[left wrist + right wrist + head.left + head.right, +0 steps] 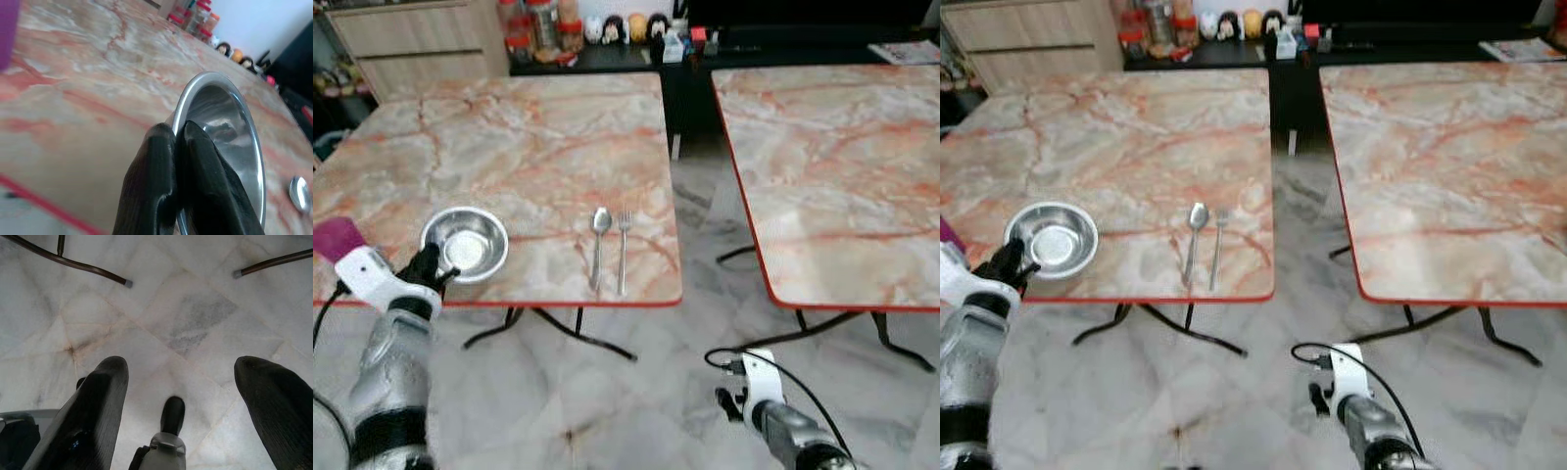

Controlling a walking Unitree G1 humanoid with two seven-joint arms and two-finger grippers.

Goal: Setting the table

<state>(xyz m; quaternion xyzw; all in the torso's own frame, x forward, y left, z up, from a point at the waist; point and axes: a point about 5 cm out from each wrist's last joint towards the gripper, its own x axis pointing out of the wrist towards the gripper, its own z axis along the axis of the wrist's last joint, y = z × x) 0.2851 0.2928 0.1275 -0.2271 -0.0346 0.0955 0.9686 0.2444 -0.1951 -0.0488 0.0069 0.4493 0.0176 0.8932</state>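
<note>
your left gripper (178,147) has its jaws pinched on the rim of the bowl (465,242) above the surface (529,147). your right gripper (181,382) hangs released over the floor (195,313).

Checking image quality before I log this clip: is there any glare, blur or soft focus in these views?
Left eye view: soft overall, with bright glare inside the metal bowl. Left wrist view: the left gripper, pinched on the bowl's rim, is blurred from being so close, and the jars behind are hazy. Right wrist view: the right gripper is out of focus, while the floor is sharp and evenly lit.
</note>
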